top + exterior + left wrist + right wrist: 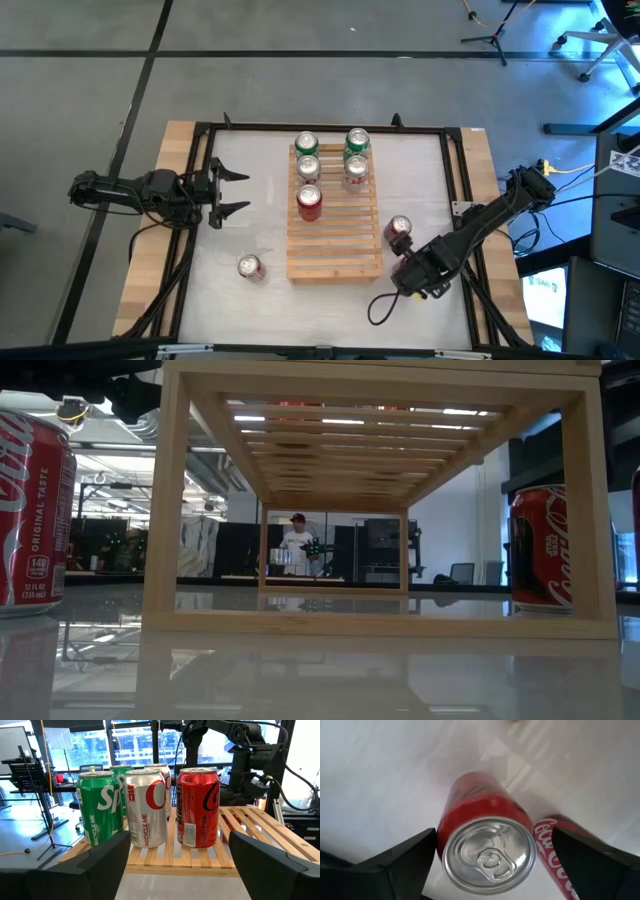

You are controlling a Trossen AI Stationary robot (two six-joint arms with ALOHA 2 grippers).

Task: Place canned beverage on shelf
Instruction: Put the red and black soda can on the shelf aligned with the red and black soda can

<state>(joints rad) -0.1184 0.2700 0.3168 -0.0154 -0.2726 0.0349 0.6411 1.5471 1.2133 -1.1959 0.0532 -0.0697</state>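
Left gripper point(232, 194) spread, empty, near table's point(430, 170) left edge. Shelf point(335, 245) holds five cans. Right gripper point(404, 262) spread wide, over a red can point(398, 230) at shelf's right edge. Can: rigid, smooth, likely slippery; grip mid-body.

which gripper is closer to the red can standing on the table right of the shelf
Right. The right gripper is open just above that red can; the left gripper waits open beyond the shelf.
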